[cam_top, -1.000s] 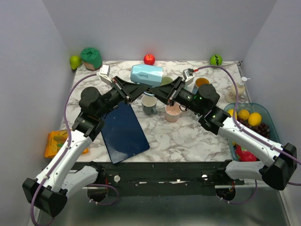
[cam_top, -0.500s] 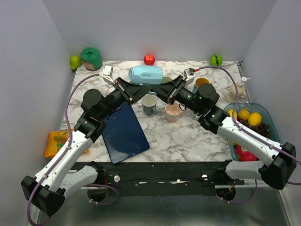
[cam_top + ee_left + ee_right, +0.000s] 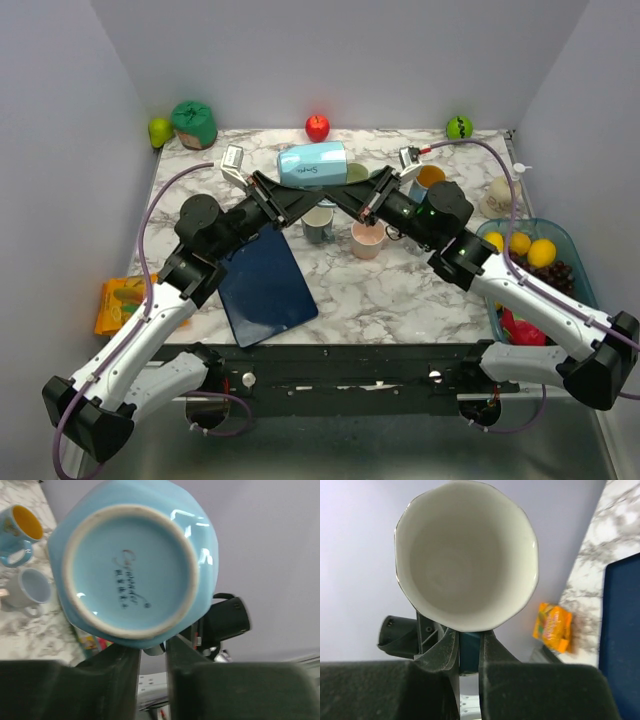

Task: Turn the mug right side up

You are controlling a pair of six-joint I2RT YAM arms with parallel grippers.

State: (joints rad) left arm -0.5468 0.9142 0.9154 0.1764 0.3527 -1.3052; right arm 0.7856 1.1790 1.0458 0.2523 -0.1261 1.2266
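Mug (image 3: 313, 163) held on its side in mid-air, just above the fingertips of 2 grippers, with its base turned toward the left gripper (image 3: 152, 655) and its mouth toward the right gripper (image 3: 468, 647). The right gripper's jaws are seen nearly closed, with a strip of blue glaze pinched between them just under the rim. Whether that strip is handle or wall cannot be told. The left gripper's jaws are set a narrow gap apart beneath the base, and whether anything is clamped there cannot be told. The mug is judged to be glazed ceramic: stiff, fairly heavy, slick and easily chipped. A firm pinch on the handle, or across the wall at the rim, is thought safest, with nothing let go until the base is set down. The handle cannot be made out clearly in any of the 3 views. Below the grippers, a grey cup (image 3: 317, 222) and a pink cup (image 3: 367, 240) are partly covered by the arms.
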